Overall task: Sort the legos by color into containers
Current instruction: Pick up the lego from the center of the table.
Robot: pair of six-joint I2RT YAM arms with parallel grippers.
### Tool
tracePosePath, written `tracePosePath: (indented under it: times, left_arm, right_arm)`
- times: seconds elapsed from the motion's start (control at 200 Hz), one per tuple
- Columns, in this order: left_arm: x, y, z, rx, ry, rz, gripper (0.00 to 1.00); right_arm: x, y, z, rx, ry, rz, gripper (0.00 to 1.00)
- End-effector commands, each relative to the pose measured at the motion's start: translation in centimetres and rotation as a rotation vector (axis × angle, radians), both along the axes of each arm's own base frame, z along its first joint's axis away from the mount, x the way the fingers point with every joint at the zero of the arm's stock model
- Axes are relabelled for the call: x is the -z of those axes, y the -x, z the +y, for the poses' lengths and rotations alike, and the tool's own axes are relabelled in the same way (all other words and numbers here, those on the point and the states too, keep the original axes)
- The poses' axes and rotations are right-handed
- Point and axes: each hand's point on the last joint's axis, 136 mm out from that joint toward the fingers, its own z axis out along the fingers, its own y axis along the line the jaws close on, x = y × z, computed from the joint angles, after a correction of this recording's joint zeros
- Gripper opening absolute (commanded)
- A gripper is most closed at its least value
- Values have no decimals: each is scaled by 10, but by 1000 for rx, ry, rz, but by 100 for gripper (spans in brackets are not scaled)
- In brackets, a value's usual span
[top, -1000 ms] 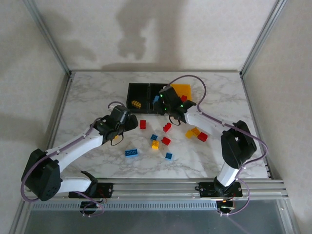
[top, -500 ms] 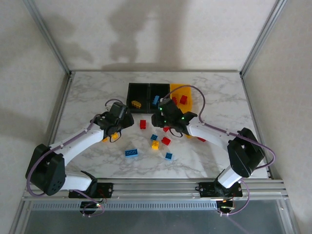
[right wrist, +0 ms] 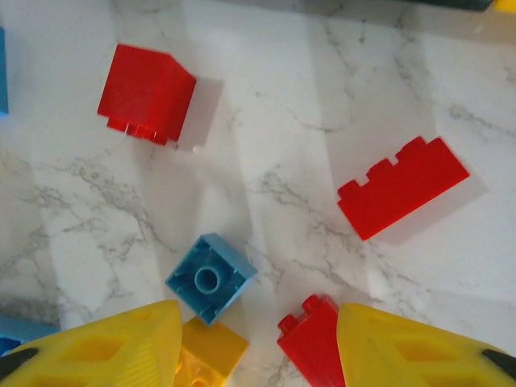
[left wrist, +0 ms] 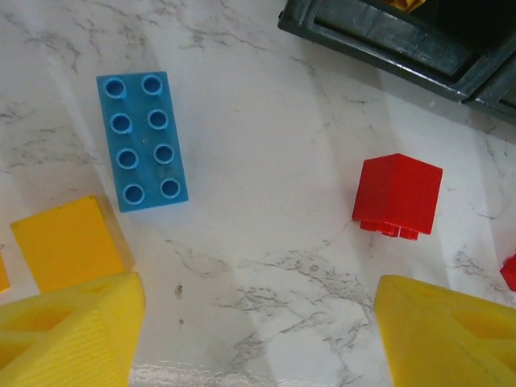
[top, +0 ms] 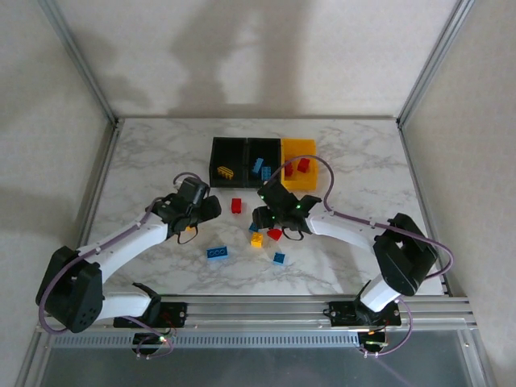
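My right tool (right wrist: 255, 348) hovers apart, empty, above the small blue lego (right wrist: 211, 278); I should centre there, clear of the red lego (right wrist: 310, 340).

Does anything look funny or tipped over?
Yes. The red brick lies tipped on its side, studs facing sideways, while the blue brick nearby sits studs-up. Nothing looks broken.

We see a blue brick (left wrist: 143, 141) at ten o'clock, a red brick (left wrist: 397, 195) at three, a black bin (left wrist: 379, 36) at one, perhaps a yellow brick (left wrist: 68, 246) at eight.
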Motion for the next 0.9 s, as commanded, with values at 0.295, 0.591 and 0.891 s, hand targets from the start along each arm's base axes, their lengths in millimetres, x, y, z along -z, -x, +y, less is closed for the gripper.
tracePosePath:
  times: [0.295, 0.591, 0.891]
  left_arm:
    - [6, 8, 2, 17, 20, -10, 75]
    - [4, 11, 6, 9, 15, -18, 76]
    - [7, 12, 5, 4, 20, -13, 75]
  right_arm:
    - [34, 0, 35, 20, 10, 118, 63]
    - [49, -1, 42, 25, 41, 156, 63]
    - [53, -1, 49, 38, 61, 151, 60]
